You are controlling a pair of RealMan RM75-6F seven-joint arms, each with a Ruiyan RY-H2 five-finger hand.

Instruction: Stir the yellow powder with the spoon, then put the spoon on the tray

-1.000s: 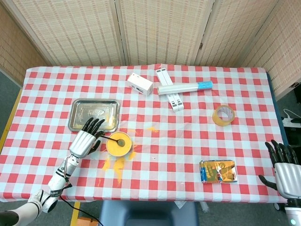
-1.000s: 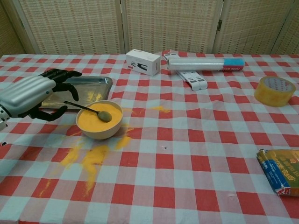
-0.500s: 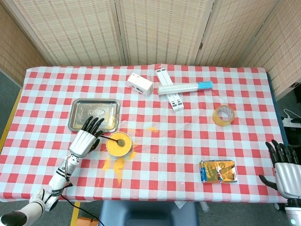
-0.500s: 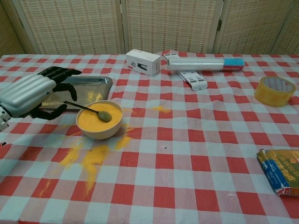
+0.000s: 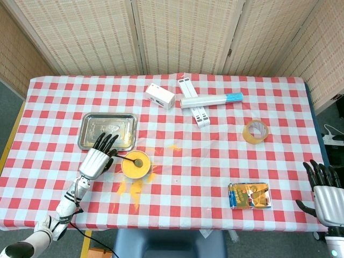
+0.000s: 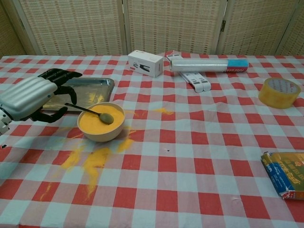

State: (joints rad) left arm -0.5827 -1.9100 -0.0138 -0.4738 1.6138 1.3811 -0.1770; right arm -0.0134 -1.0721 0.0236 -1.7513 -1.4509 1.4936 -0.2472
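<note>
A cream bowl point(image 5: 135, 164) point(image 6: 101, 122) full of yellow powder stands just in front of the metal tray's right end. A dark spoon point(image 6: 90, 111) point(image 5: 131, 159) rests in it, its bowl on the powder and its handle sticking out left over the rim. My left hand point(image 5: 97, 159) point(image 6: 32, 95) hovers beside the handle's end with fingers spread, holding nothing. My right hand point(image 5: 324, 192) shows only in the head view, at the table's front right corner, fingers apart and empty.
Spilled yellow powder point(image 6: 92, 159) lies on the cloth in front of the bowl. A white box point(image 6: 145, 63), a film roll point(image 6: 209, 65), white strips point(image 6: 195, 80), a tape ring point(image 6: 279, 92) and a foil packet point(image 6: 286, 178) sit further right.
The left hand has drifted slightly left and back from the spoon handle. Nothing else has moved.
</note>
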